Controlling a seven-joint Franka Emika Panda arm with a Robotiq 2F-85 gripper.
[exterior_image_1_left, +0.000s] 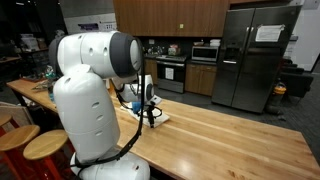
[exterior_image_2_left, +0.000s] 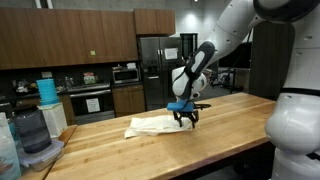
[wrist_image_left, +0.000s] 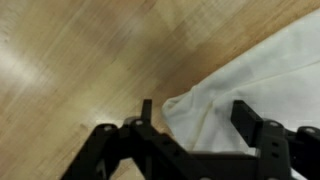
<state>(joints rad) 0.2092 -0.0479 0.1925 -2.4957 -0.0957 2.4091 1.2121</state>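
Observation:
A white cloth (exterior_image_2_left: 150, 124) lies crumpled on the wooden counter (exterior_image_2_left: 230, 130). My gripper (exterior_image_2_left: 187, 118) is low over the cloth's near end, fingers pointing down. In the wrist view the gripper (wrist_image_left: 195, 115) is open, its two black fingers straddling a corner of the white cloth (wrist_image_left: 255, 70); the fingers are apart from the fabric between them. In an exterior view the gripper (exterior_image_1_left: 150, 112) sits behind my white arm, over the cloth (exterior_image_1_left: 158, 117).
A blender and stacked containers (exterior_image_2_left: 35, 125) stand at the counter's end. A steel fridge (exterior_image_1_left: 255, 55), oven (exterior_image_1_left: 168, 72) and microwave (exterior_image_1_left: 205, 53) line the back wall. Round wooden stools (exterior_image_1_left: 25, 140) stand beside the counter.

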